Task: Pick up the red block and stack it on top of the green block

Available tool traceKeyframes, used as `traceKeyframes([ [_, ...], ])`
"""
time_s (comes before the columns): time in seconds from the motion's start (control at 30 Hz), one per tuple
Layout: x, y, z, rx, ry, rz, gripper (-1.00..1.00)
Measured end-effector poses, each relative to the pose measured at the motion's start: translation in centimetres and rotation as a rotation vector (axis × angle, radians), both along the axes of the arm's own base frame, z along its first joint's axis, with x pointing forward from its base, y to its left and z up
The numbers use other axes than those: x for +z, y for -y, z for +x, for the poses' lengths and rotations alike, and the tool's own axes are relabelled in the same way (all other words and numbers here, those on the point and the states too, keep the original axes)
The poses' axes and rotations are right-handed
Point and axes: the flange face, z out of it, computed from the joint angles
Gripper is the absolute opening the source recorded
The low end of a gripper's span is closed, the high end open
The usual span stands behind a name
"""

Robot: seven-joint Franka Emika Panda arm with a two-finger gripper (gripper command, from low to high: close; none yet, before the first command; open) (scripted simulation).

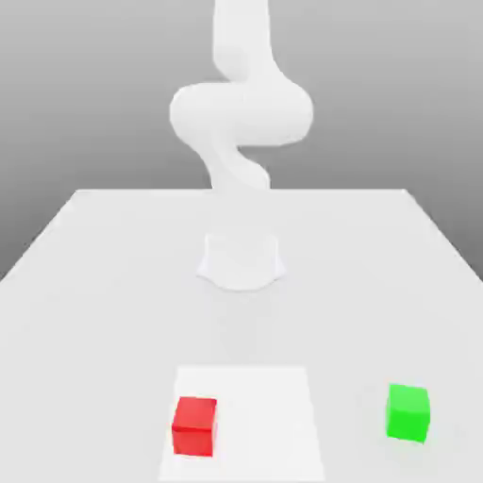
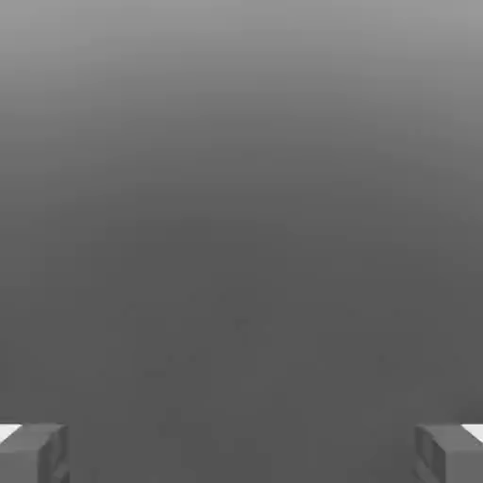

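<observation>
A red block (image 1: 194, 425) sits on the table near the front, on the exterior view's left side of a brighter white patch. A green block (image 1: 408, 411) rests on the table at the exterior view's front right, well apart from the red one. The white arm (image 1: 241, 113) rises from its base at the middle of the table and bends upward out of the picture. In the hand view my gripper (image 2: 241, 453) is open: its two grey fingertips (image 2: 33, 451) stand far apart with nothing between them, facing a plain grey background.
The white table (image 1: 94, 283) spans the scene, with its far edge behind the arm's round base (image 1: 241, 261). A lighter square patch (image 1: 274, 415) lies at the front centre under the red block.
</observation>
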Motion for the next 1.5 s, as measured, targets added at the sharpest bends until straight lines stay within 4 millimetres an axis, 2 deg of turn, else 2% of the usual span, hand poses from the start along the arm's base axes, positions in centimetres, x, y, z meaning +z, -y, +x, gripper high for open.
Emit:
traceKeyframes([
  [0.1,-5.7,0.7,3.7,-0.010,-0.097,0.001,0.00],
  [0.2,-11.5,1.5,6.4,-0.019,-0.191,0.002,0.00],
  [0.3,-17.6,2.3,8.2,-0.028,-0.284,0.005,0.00],
  [0.4,-23.7,3.0,9.2,-0.037,-0.376,0.009,0.00],
  [0.57,-33.9,4.2,9.1,-0.053,-0.531,0.018,0.00],
  [0.73,-43.7,5.3,6.7,-0.068,-0.685,0.030,0.00],
  [0.93,-51.5,5.3,6.0,-0.069,-0.721,0.032,0.00],
  [0.97,-52.2,5.3,6.0,-0.069,-0.721,0.032,-1.00],
  [1.17,-52.5,5.3,5.9,-0.069,-0.721,0.032,-1.00],
  [1.2,-52.1,5.3,6.0,-0.069,-0.721,0.032,-1.00],
  [1.37,-46.9,5.3,6.0,-0.068,-0.722,0.032,-1.00],
  [1.4,-46.1,3.8,6.2,-0.026,-0.722,0.018,-1.00],
  [1.5,-44.8,-3.6,6.7,0.182,-0.722,-0.057,-1.00],
])
